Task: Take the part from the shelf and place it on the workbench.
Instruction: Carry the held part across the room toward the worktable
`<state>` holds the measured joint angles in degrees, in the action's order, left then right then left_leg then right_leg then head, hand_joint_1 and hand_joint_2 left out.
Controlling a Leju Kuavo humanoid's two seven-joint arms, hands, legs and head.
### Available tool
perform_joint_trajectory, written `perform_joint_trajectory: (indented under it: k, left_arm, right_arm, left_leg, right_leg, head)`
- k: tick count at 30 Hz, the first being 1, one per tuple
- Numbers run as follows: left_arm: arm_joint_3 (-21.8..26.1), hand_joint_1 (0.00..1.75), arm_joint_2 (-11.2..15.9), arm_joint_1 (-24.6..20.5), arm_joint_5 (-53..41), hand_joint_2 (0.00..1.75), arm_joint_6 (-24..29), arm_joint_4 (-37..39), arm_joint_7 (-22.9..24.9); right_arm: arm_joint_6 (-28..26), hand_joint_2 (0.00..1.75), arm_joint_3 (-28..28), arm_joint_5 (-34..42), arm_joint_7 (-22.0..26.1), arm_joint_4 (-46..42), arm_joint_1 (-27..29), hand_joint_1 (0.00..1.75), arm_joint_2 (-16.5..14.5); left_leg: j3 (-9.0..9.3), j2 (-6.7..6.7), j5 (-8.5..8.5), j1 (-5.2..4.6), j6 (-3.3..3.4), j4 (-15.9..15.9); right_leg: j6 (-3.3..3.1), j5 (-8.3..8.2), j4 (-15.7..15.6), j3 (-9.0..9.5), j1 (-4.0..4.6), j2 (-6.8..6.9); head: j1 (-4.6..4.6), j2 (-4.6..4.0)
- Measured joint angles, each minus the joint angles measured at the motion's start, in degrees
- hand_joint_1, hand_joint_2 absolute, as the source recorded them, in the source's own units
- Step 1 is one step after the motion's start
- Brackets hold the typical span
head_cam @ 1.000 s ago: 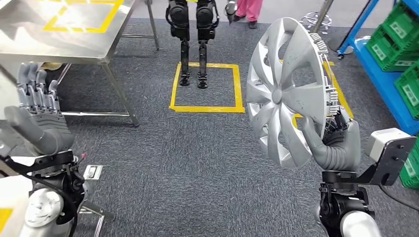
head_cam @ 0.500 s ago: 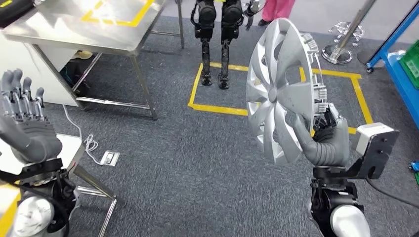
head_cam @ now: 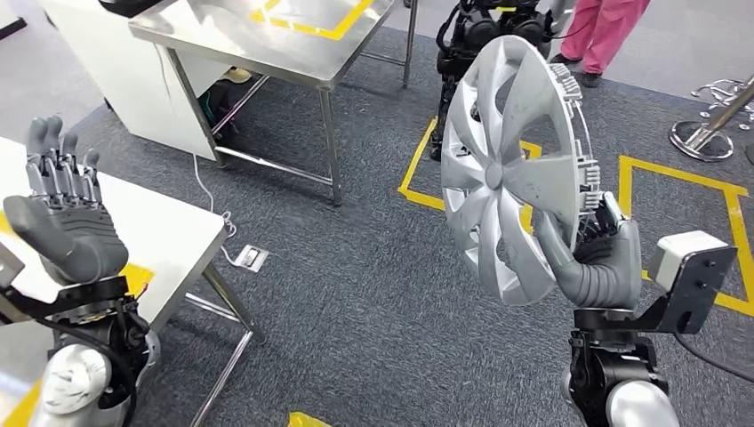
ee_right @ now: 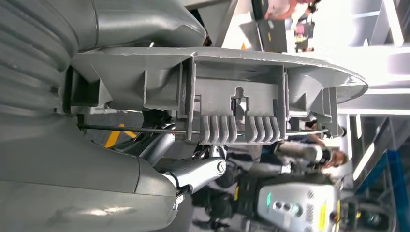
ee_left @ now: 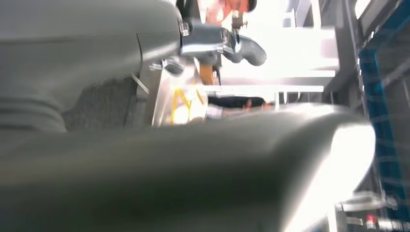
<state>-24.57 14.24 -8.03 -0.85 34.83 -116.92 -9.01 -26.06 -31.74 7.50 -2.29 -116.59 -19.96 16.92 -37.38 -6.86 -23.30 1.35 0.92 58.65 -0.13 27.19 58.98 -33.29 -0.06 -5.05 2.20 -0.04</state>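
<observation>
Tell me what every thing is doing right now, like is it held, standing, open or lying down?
Hubcap: held upright in the air, off any table.
Right hand: grips the hubcap's lower rim.
Left hand: raised, fingers apart, holding nothing.
Steel table: standing on the carpet, yellow tape marked on top.
White table: standing beside the left hand.
Other robot: standing at a yellow floor square.
Person in pink trousers: standing beyond it.

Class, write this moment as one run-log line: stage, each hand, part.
stage: carrying | right hand: grips silver wheel cover by its rim, upright over carpet | left hand: raised, fingers apart, holding nothing | steel workbench: part not yet placed
</observation>
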Motion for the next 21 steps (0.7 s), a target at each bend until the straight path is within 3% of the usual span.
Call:
perform_joint_trajectory:
  k: [2,3,4,6,8,9,10,12,14,15,17,19,21]
  left_arm:
    - [0.0,0.00,0.0,0.1,0.0,0.00,0.0,0.0,0.0]
    - [0.0,0.00,0.0,0.2,0.0,0.00,0.1,0.0,0.0]
    - [0.1,0.00,0.0,0.1,0.0,0.00,0.1,0.0,0.0]
    - [0.1,0.00,0.1,0.1,0.0,0.00,0.2,0.0,0.0]
    - [0.1,0.00,0.1,0.1,0.0,0.00,0.2,0.0,0.0]
    - [0.1,0.00,0.1,0.2,0.0,0.00,0.2,0.1,0.0]
    - [0.1,0.00,0.1,0.2,0.0,0.00,0.1,0.1,0.0]
    - [0.1,0.00,0.1,0.0,0.0,0.00,0.1,0.1,0.0]
    - [0.1,0.00,0.1,-0.4,-0.2,0.00,0.0,0.1,0.2]
    - [0.2,0.00,0.2,-0.6,-0.4,0.00,0.0,0.1,0.4]
    - [0.5,0.00,0.4,-0.8,-0.8,0.00,0.0,0.1,0.9]
    - [0.9,0.00,0.6,-0.9,-1.1,0.00,-0.1,0.0,1.2]
    - [1.2,0.00,0.7,-1.2,-1.2,0.00,-0.2,-0.1,1.2]
  right_arm:
    - [0.0,1.75,0.0,0.0,0.0,0.0,-0.1,1.75,0.0]
    - [0.0,1.75,0.0,0.0,0.0,0.0,-0.1,1.75,0.0]
    - [0.0,1.75,0.0,0.0,0.0,0.0,-0.2,1.75,-0.1]
    - [0.0,1.75,0.0,0.0,0.0,0.0,-0.3,1.75,-0.2]
    - [0.0,1.75,0.0,0.0,0.0,0.1,-0.4,1.75,-0.2]
    - [0.0,1.75,0.0,0.0,0.0,0.2,-0.4,1.75,-0.3]
    - [0.0,1.75,0.0,0.1,0.0,0.4,-0.4,1.75,-0.3]
    - [0.2,1.75,-0.1,0.1,-0.2,0.6,-0.9,1.75,-0.4]
    - [0.5,1.75,-0.1,0.1,-0.5,0.8,-1.8,1.75,-0.5]
    - [0.7,1.75,-0.1,0.1,-0.7,0.9,-2.3,1.75,-0.5]
    - [1.0,1.75,-0.1,0.1,-1.1,1.1,-3.4,1.75,-0.5]
    - [1.2,1.75,-0.2,0.1,-1.3,1.2,-4.2,1.75,-0.4]
    - [1.3,1.75,-0.2,0.1,-1.4,1.3,-4.7,1.75,-0.4]
  left_leg:
    - [-0.51,-1.02,0.47,0.31,-0.77,-0.2]
    - [-0.92,-0.40,0.29,0.20,-1.02,0.1]
    - [-1.59,0.99,-0.50,0.00,-1.20,1.2]
    - [-4.30,4.66,-3.67,-0.30,-1.48,6.7]
    - [-7.15,6.15,-6.31,-0.06,-1.88,13.4]
    - [-7.56,6.44,-6.42,0.12,-2.09,14.7]
    - [-6.81,6.74,-5.58,0.30,-2.30,13.7]
    - [-2.67,8.46,-3.02,0.43,-2.76,6.9]
    - [0.71,9.75,-1.93,0.20,-2.44,1.4]
    - [1.14,9.75,-2.07,0.03,-2.04,0.6]
    - [0.88,8.42,-1.89,-0.04,-1.10,0.7]
    - [0.73,7.18,-1.68,0.11,-0.47,0.7]
    - [0.67,5.89,-1.47,0.18,0.01,0.7]
  right_leg:
    - [-0.21,-0.39,-0.9,0.43,0.08,1.19]
    - [-0.27,-0.72,-1.5,0.71,0.00,1.95]
    - [-0.37,-1.07,-2.2,1.00,-0.12,2.75]
    - [-0.49,-1.43,-2.8,1.23,-0.17,4.35]
    - [-0.52,-1.43,-2.8,1.05,-0.19,5.97]
    - [-0.45,-1.39,-2.8,0.99,-0.24,6.77]
    - [-0.32,-1.31,-2.7,0.96,-0.34,7.53]
    - [0.32,-0.90,-2.1,0.88,-0.57,8.88]
    - [1.23,-0.32,-1.0,0.52,-0.45,9.90]
    - [1.57,-0.16,-0.6,0.36,-0.32,10.37]
    - [1.96,-0.02,-0.4,0.28,-0.28,11.22]
    - [2.44,1.29,1.3,-0.54,-0.57,9.84]
    - [2.74,4.40,7.1,-3.25,-0.78,7.02]
  head:
    - [0.21,0.00]
    - [0.13,0.00]
    - [-0.11,0.00]
    - [-0.68,0.00]
    - [-1.21,0.00]
    - [-1.44,0.00]
    - [-1.66,0.00]
    - [-1.98,0.00]
    - [-2.34,0.00]
    - [-2.35,0.00]
    - [-2.02,0.00]
    - [-1.60,0.00]
    - [-1.02,0.00]
